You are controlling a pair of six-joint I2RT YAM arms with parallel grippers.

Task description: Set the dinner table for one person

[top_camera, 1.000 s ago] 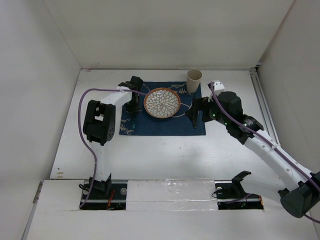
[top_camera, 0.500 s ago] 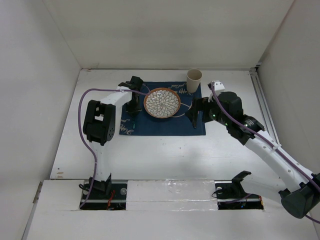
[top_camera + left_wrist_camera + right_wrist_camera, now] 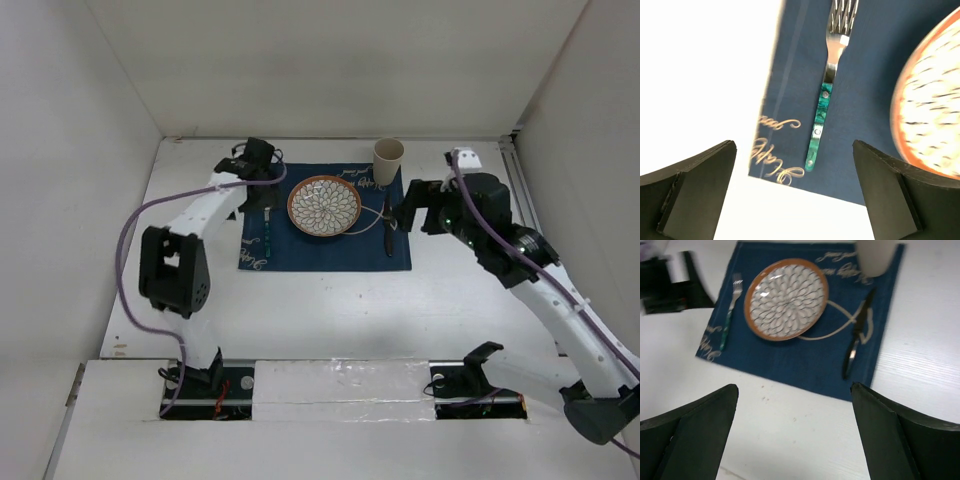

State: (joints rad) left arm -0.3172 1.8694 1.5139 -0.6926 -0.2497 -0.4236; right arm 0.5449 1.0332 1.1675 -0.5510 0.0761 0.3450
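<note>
Blue mat (image 3: 320,252): laid far-middle on the white surface (image 3: 330,310), bearing plate (image 3: 324,206), fork (image 3: 826,95), knife (image 3: 856,340) and cup (image 3: 389,160).
Left hand (image 3: 795,200): spread wide, empty, above the fork.
Right hand (image 3: 795,435): spread wide, empty, raised near the knife.
Risk: cup toppled or knife skewed if the right arm is swung low; fork nudged likewise by the left.

Robotics test cell, not a home dining room. The white surface (image 3: 330,300) is boxed in by plain white panels (image 3: 330,60) at left, right and far sides. A left arm (image 3: 205,210) and a right arm (image 3: 540,290) are fixed to brackets (image 3: 470,382) at the near edge, with purple cable (image 3: 127,232) running exposed. Domestic items are confined to one blue placemat (image 3: 320,252) at far centre, which carries a plate (image 3: 324,206), fork (image 3: 270,226), knife (image 3: 388,238) and cup (image 3: 389,157).
</note>
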